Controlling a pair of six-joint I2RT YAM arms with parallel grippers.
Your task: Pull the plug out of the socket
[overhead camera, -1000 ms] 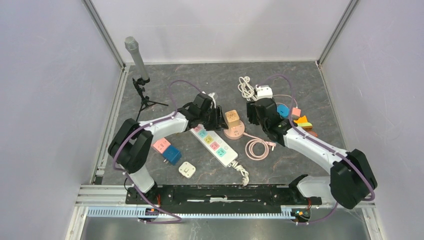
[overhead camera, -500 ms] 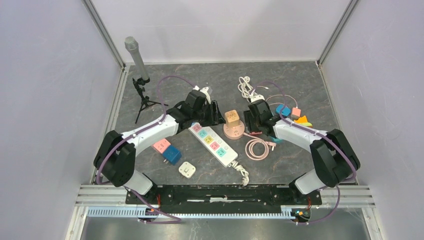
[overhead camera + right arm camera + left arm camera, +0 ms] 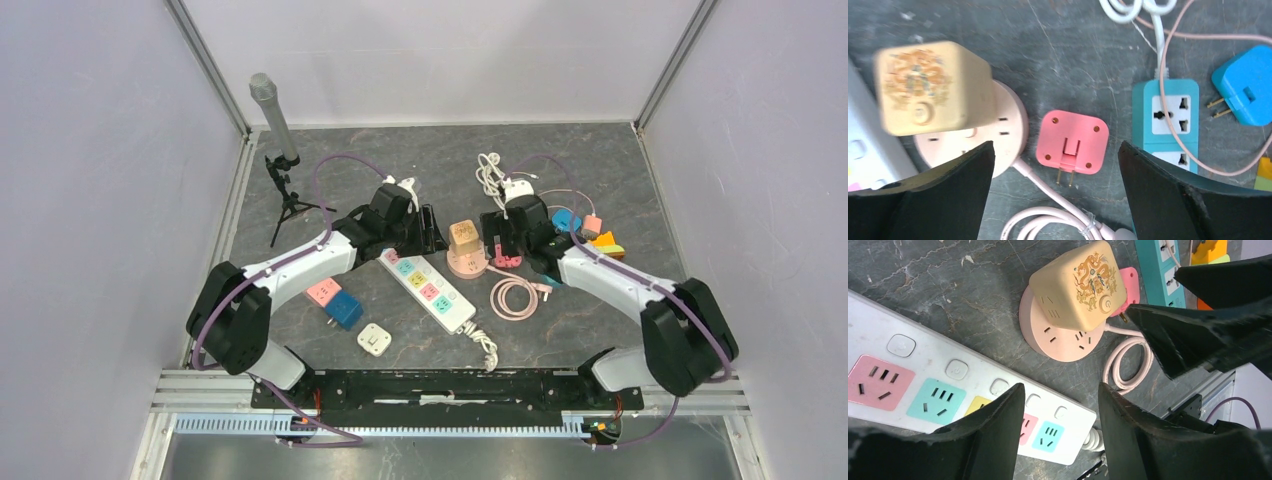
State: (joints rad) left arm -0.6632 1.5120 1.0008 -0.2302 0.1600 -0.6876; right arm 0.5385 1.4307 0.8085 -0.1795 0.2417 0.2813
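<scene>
The plug is a tan cube [image 3: 463, 236] with a dragon print, seated upright in a round pink socket [image 3: 468, 264]. In the left wrist view the cube [image 3: 1078, 285] sits on the socket [image 3: 1058, 342], ahead of my open left gripper [image 3: 1060, 405], which hovers over the white power strip [image 3: 923, 385]. My left gripper [image 3: 431, 229] is just left of the plug. My right gripper [image 3: 497, 245] is just right of it, open and empty. In the right wrist view the right gripper [image 3: 1055, 150] spans a loose pink adapter [image 3: 1073, 142], with the plug [image 3: 933, 87] and socket [image 3: 1010, 132] at its left.
A teal strip [image 3: 1165, 120] and a blue adapter [image 3: 1245, 92] lie right of the pink adapter. The socket's pink cable coil [image 3: 513, 297] lies in front. A white charger with cable [image 3: 520, 187] is behind. Pink and blue adapters [image 3: 333, 300], a white adapter [image 3: 374, 339] and a microphone stand [image 3: 278, 140] are at the left.
My right gripper has come lower at the right side of the socket, above the pink adapter. My left gripper has shifted slightly left and back. The plug stays seated.
</scene>
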